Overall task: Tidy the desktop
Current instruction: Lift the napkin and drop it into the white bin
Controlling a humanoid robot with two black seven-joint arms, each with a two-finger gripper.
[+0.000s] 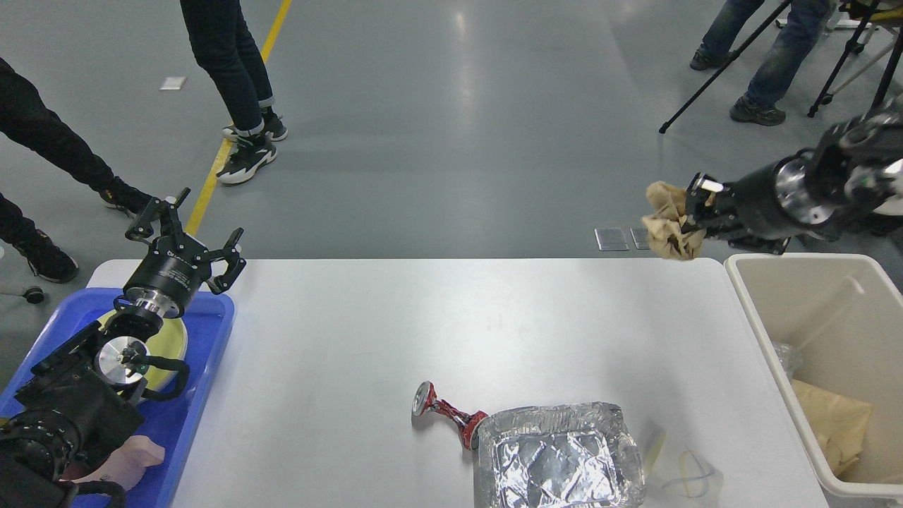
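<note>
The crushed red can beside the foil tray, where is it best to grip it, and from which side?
Probably grip the crushed red can at its thin squashed waist, coming from above with the fingers across its length. It lies flat on the desktop, its right end touching the foil tray, so the left, disc-shaped end stays free.

No readable text, labels, brands, numbers or signs anywhere. Faint pale marking showed on black body of left gripper (pixel 185 233), too small and blurred to read. Crushed red can (pixel 450 413) on desktop (pixel 437 324) carried print, illegible. Small white patch (pixel 173 83) on floor was blank at this size. Yellow line (pixel 236 127) on floor was plain stripe, no lettering.
</note>
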